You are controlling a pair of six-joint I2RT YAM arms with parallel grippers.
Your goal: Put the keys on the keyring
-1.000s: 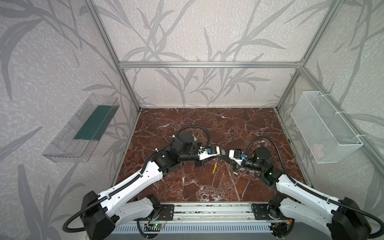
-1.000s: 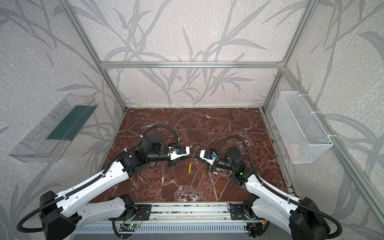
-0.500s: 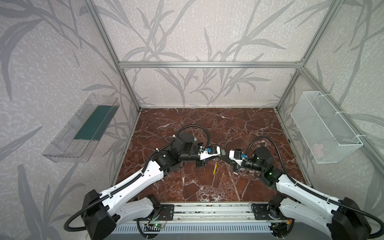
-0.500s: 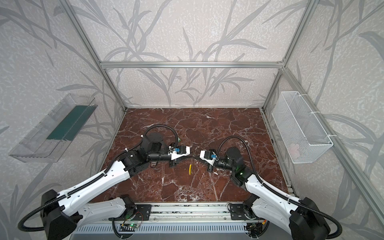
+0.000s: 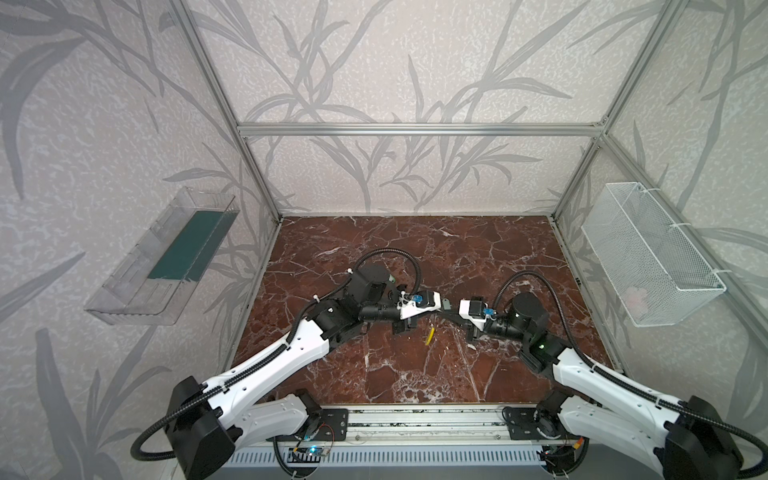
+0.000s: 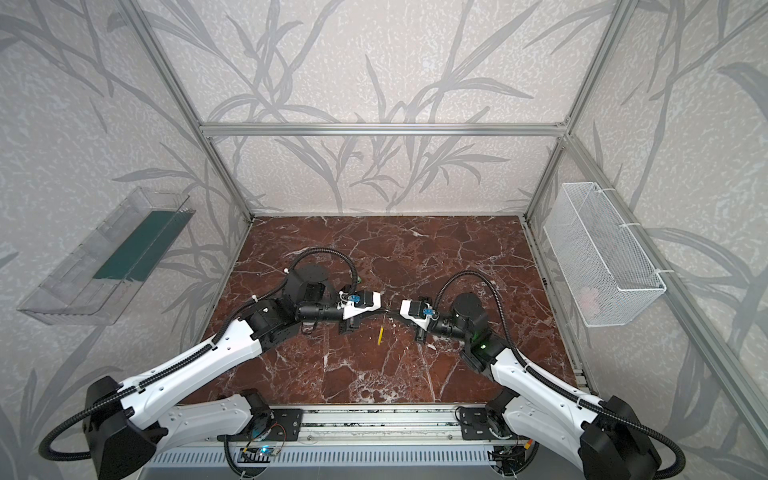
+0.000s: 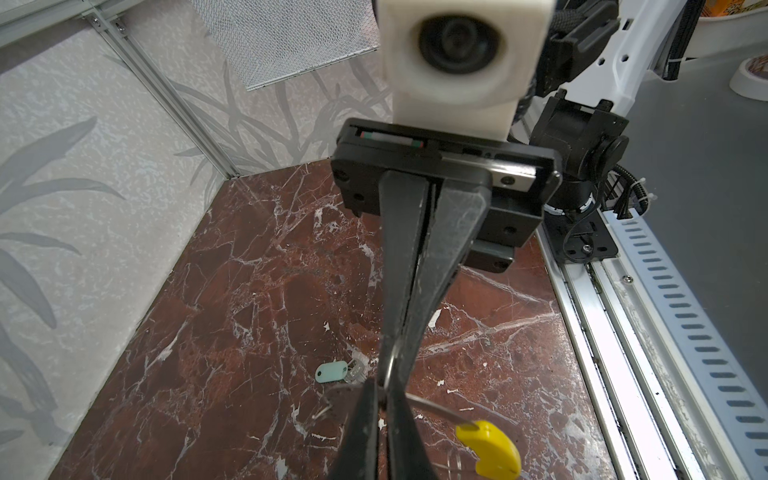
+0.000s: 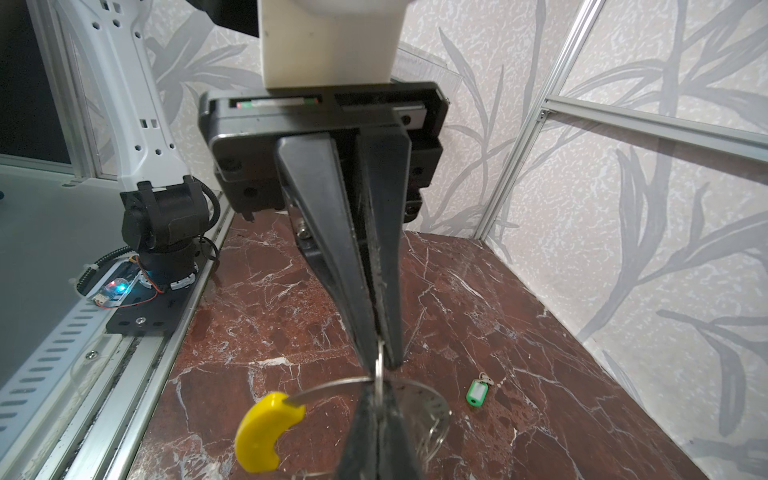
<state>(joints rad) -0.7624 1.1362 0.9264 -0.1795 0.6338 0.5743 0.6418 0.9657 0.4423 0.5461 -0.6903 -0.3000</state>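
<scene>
Plainly, the left wrist view hides a good deal. The left gripper (image 7: 384, 401) is cut off by the picture's edge, and only its two dark fingers show, pressed close on the thin grey wire of the keyring (image 7: 436, 409), whose far arc is lost behind them. Tip to tip with it, the right gripper (image 7: 390, 363) is clenched on the same wire. A small loop at its tips is too blurred to name. The one yellow sleeve (image 7: 490, 451) curves off to one side. One key (image 7: 332, 371), with a pale mint head and small metal loop, lies flat on the marble floor (image 7: 232, 316), apart from the ring. In the right wrist view the left gripper (image 8: 380, 355) appears pinched on the wire, beside the bright, banana-shaped sleeve (image 8: 266, 432). One green-headed key (image 8: 478, 392) lies on the floor there; whether it is the same key cannot be told. In both top views the two grippers meet mid-floor. Of the ring only the yellow sleeve (image 5: 430, 336) (image 6: 380, 336) shows, a thin sliver beneath them; wire and keys are too small to make out.
</scene>
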